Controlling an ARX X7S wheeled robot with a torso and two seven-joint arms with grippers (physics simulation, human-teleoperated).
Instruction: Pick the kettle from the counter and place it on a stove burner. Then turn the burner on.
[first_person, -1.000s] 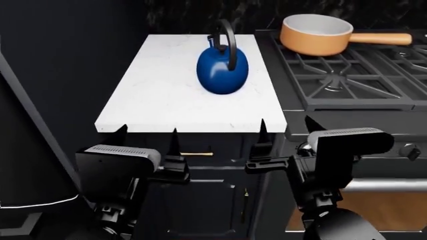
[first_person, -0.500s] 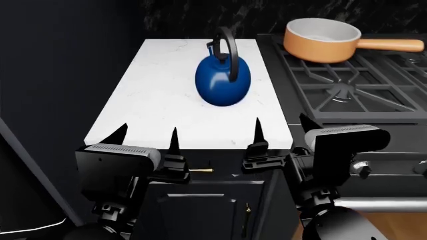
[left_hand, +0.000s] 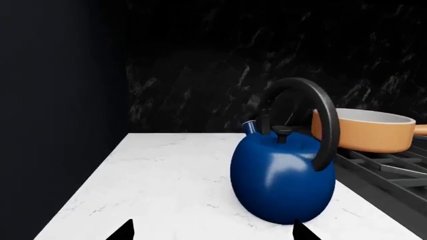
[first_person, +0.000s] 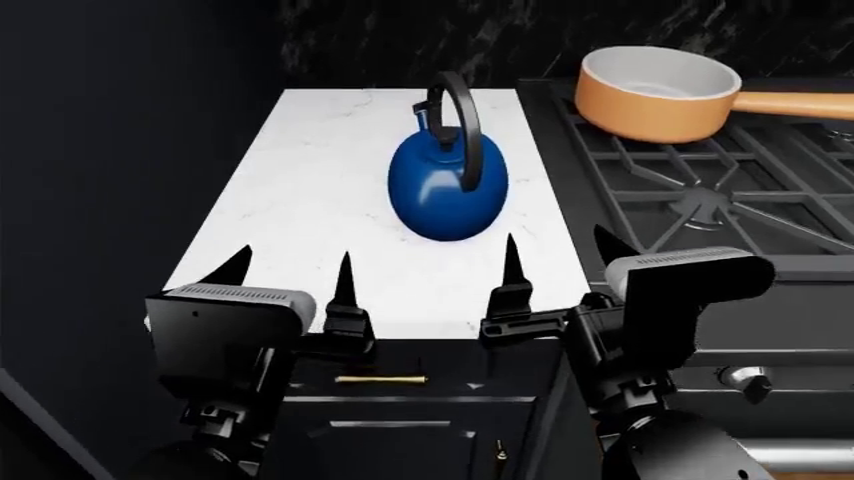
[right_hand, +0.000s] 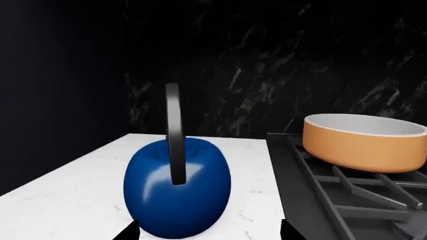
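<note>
The deep-blue kettle (first_person: 449, 188) with a tall black arched handle stands upright on the white counter (first_person: 300, 200), near its right side by the stove. It also shows in the left wrist view (left_hand: 283, 180) and the right wrist view (right_hand: 177, 187). My left gripper (first_person: 288, 268) is open and empty over the counter's front edge, left of the kettle. My right gripper (first_person: 553, 256) is open and empty at the counter's front right corner, just in front of the kettle. A stove burner (first_person: 694, 208) sits under the dark grate to the right.
An orange saucepan (first_person: 657, 92) with white inside stands on the back left grate of the stove, handle pointing right. Dark navy cabinets with a brass handle (first_person: 379, 379) lie below the counter. A dark wall stands at the left, a black marbled backsplash behind.
The view has moved forward and down: counter and kettle sit lower and closer, and both grippers' fingertips now reach over the counter's front edge. Both grippers stay open.
</note>
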